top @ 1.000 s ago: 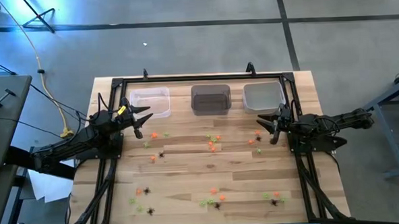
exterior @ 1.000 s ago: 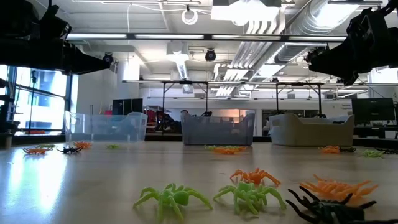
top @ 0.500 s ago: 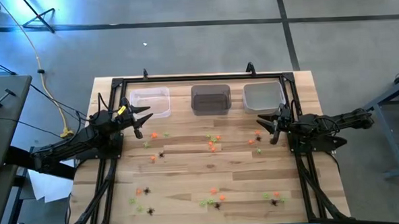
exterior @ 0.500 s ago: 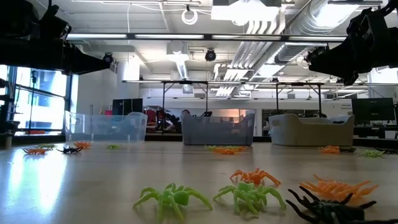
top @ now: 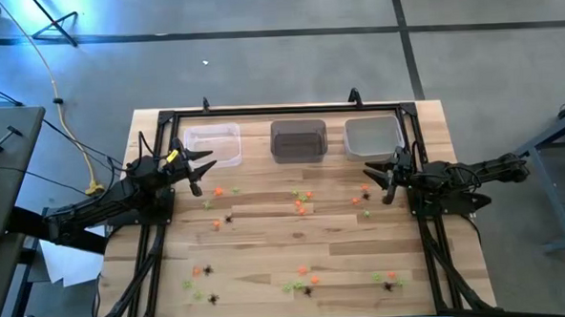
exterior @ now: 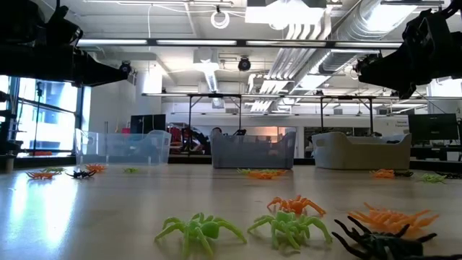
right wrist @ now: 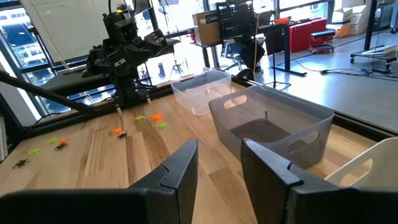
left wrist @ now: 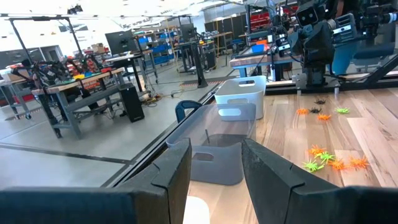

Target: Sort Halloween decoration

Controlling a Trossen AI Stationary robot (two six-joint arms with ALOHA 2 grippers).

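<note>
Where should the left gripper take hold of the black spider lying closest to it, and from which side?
Grip the black spider across its small body, coming straight down from above. It lies flat on the table with thin legs spread outward, so a side approach would probably push it away. The left gripper, open and empty, hovers nearby.

Three bins (top: pixel 299 139), two arms (top: pixel 112 199)

Bright, even overhead lighting, soft shadows.
Low view: ceiling lights (exterior: pixel 289 18) blown out, glare on table (exterior: pixel 86 209); near spiders slightly soft.
</note>
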